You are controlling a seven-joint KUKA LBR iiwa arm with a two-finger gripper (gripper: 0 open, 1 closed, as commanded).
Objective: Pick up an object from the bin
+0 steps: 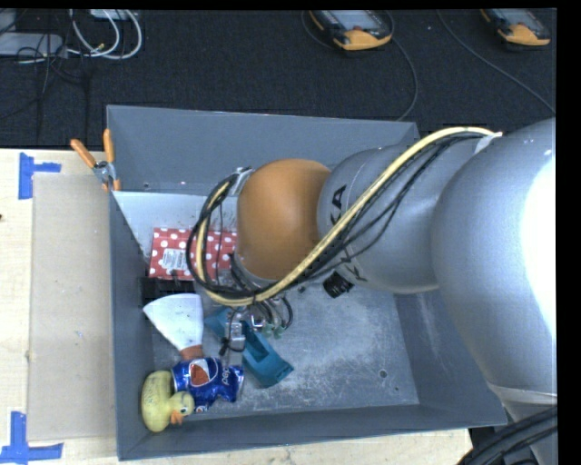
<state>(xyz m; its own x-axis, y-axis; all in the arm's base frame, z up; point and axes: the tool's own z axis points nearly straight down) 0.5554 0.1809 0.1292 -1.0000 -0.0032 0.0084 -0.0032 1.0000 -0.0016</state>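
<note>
Camera view from above gives you the gripper (238, 334) low in the bin (363, 368), under the orange wrist cover (281, 218), directly over a teal blue plastic thing (269, 365) that lies in the lower left part of the bin floor. You cannot tell if the gripper is wide or narrow, because the wrist and its cabling hide it partly. The teal thing lies flat; its long axis goes from upper left to lower right in the view, and its pointed end looks to the lower right. Just beside it on the left you find a crushed blue Pepsi can (207, 380), then a yellow rubber duck (162, 400) in the corner. A white cone-like piece (177, 318) and a red box with white dots (186, 252) lie further back. The bin floor is grey metal with pale dusty marks. Behind the bin the ground is dark, with cables (107, 14) on it
</note>
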